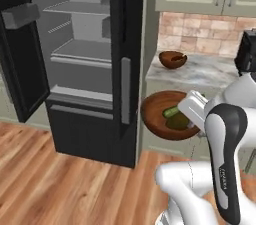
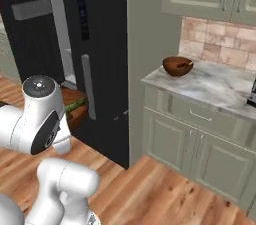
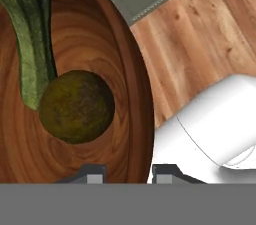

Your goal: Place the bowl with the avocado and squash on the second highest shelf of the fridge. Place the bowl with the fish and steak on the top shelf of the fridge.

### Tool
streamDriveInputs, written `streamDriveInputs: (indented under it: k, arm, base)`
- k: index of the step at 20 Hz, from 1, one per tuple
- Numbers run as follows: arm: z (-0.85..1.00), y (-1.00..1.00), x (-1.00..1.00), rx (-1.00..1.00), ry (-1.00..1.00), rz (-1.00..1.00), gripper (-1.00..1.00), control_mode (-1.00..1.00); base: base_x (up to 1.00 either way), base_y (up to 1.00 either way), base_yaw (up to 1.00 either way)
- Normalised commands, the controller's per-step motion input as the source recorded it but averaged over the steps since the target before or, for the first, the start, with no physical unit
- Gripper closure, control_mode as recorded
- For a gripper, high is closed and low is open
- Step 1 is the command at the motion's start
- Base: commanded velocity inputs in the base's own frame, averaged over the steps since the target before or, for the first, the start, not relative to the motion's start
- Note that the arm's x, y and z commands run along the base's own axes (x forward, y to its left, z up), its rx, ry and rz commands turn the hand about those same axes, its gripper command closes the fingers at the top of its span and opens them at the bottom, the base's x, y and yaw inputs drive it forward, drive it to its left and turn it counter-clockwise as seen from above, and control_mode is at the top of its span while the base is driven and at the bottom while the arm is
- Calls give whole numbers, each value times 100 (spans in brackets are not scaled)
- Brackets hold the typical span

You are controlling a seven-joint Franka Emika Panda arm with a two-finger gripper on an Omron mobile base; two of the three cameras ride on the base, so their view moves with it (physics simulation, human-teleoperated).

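Wood floor lies beneath the open fridge (image 1: 85, 69). The gripper (image 3: 127, 171) pinches the wooden bowl (image 1: 157, 114) at its rim, mid-air beside the fridge — rigid, but avocado (image 3: 76, 106) and squash (image 3: 27, 34) roll loose, so keep it level.

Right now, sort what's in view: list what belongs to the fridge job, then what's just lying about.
Job:
- wooden bowl gripped at its rim by the gripper
- avocado and squash inside it
- second bowl on the counter
- fridge, door open: top shelf, second highest shelf

Lying about:
- black appliance on the counter
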Motion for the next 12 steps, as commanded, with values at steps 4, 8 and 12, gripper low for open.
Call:
streamDriveInputs:
  k: [4, 8, 12]
  arm:
    - [0, 0, 0, 0, 0, 0, 100, 100]
    - [0, 0, 0, 0, 0, 0, 100, 100]
    - [0, 0, 0, 0, 0, 0, 100, 100]
  base:
    - [6, 100, 19]
    - [57, 100, -5]
    - [70, 100, -20]
